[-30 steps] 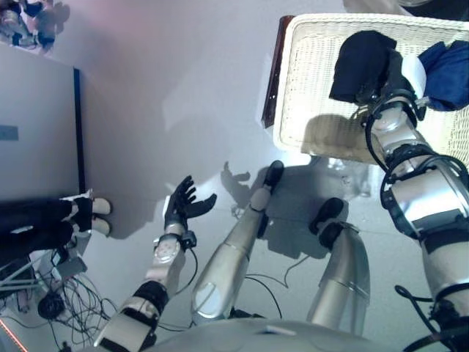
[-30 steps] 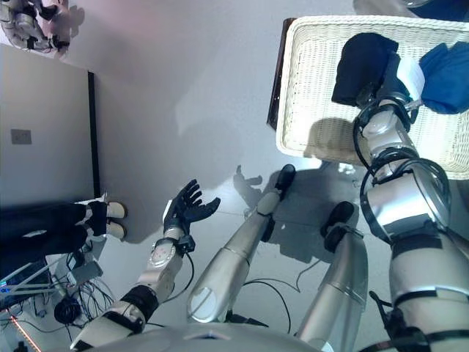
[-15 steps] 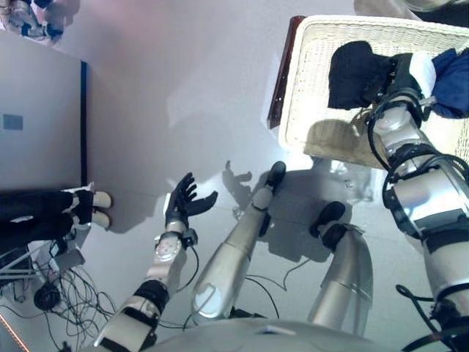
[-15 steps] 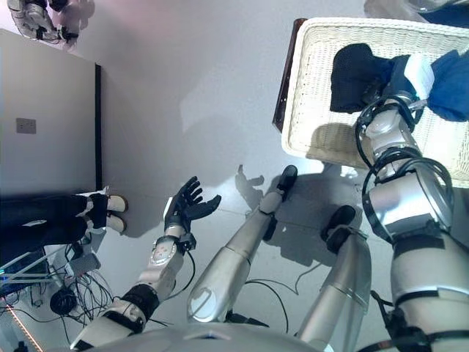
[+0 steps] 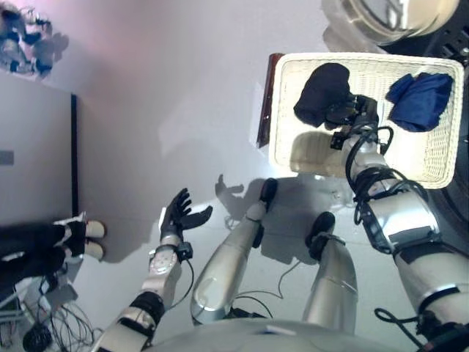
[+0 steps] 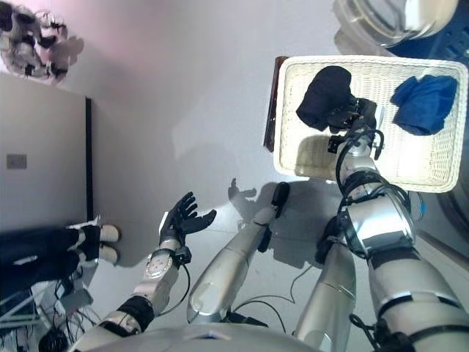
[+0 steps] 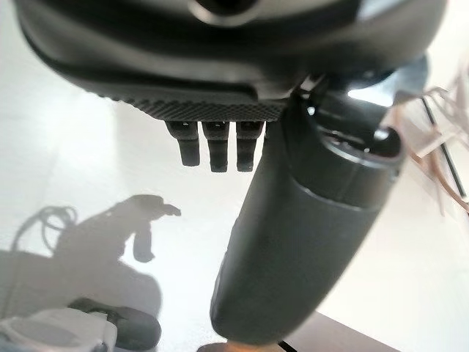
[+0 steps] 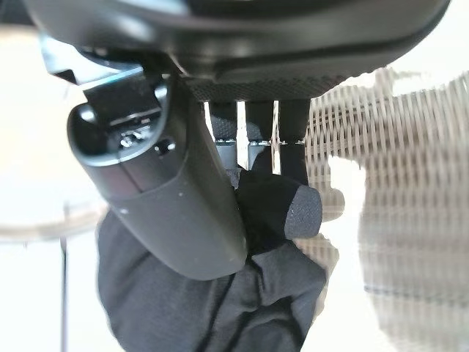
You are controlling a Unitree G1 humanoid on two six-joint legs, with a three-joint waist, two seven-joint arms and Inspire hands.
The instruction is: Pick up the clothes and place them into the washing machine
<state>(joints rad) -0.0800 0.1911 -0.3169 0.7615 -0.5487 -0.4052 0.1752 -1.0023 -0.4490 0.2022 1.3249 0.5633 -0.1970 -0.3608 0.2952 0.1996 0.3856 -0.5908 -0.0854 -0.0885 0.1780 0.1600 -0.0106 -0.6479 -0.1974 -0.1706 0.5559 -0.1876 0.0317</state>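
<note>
A white wicker basket [image 5: 410,155] stands on the floor at the upper right. A black garment [image 5: 319,92] lies bunched in its left half, and a blue garment [image 5: 419,100] lies in its right half. My right hand [image 5: 353,115] reaches into the basket at the black garment's right edge. In the right wrist view its thumb [image 8: 176,198] and curled fingers pinch the black garment [image 8: 190,315]. My left hand [image 5: 178,213] hovers open over the floor at the lower left and holds nothing.
The round door of the washing machine [image 5: 381,16] shows beyond the basket at the top right. A dark brown board [image 5: 264,103] stands against the basket's left side. A grey cabinet [image 5: 33,161] and a person's feet [image 5: 80,238] are at the left.
The whole view has shifted, bringing more of the washing machine door into sight. My right hand stays on the black garment in the basket. The left hand keeps its open pose.
</note>
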